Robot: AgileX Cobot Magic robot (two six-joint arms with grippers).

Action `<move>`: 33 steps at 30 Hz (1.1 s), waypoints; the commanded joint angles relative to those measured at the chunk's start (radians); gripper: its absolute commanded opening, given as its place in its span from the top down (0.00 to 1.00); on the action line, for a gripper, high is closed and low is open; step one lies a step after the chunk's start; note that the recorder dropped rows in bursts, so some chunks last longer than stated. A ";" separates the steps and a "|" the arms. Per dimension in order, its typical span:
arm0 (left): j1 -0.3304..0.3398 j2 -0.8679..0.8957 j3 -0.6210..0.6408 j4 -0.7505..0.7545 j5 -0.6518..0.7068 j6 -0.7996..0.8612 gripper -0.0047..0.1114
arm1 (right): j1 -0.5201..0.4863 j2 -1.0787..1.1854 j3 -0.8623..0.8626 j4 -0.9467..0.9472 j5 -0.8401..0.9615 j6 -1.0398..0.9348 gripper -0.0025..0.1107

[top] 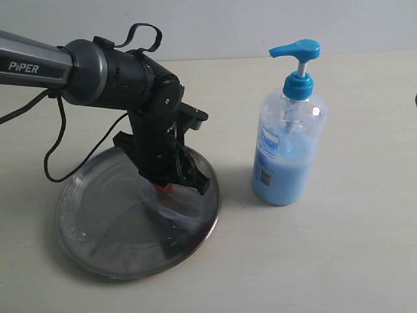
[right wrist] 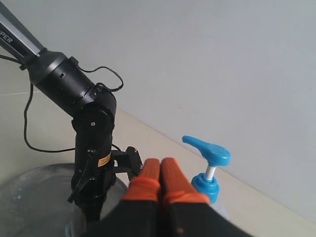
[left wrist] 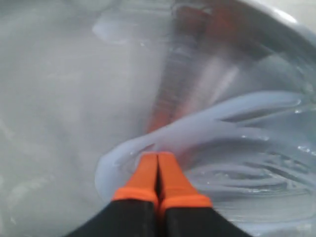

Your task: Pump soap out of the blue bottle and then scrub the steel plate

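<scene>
**Soap smeared on plate; left gripper tips in the smear**

- Soap (left wrist: 222,123): pale blue glossy film, drawn into curved streaks and ridges over the plate's floor. In the exterior view it lies in the right half of the plate, just left of centre and below the middle of the frame.
- Plate (top: 98,222): round grey steel with a raised rim, flat on the table at the lower left of the exterior frame. The surface is wet and smudged.
- Left gripper (left wrist: 157,160): orange fingertips pressed tight together with nothing between them. The tips point down onto the plate at the thick edge of the soap smear.
- Left arm (top: 98,72): black and grey, marked "PiPER", entering from the upper left of the exterior frame. A black cable (top: 55,163) loops beneath it.
- Bottle (top: 288,150): upright on the table, right of centre in the exterior frame, near the plate's right rim but apart from it. Clear body, blue pump head with its spout pointing left, blue-and-white label, light blue liquid in the lower part.
- Right gripper (right wrist: 159,165): orange fingers clenched and empty, held in the air. It shows in its own wrist view only, with the pump head just beyond it.
- Table (top: 339,261): pale beige, matte.
- Wall (top: 228,26): light grey, behind the table.
</scene>
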 commanded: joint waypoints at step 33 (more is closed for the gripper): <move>0.000 -0.856 0.465 0.010 -0.287 -0.018 0.96 | 0.002 0.347 0.006 -0.005 0.057 0.049 0.98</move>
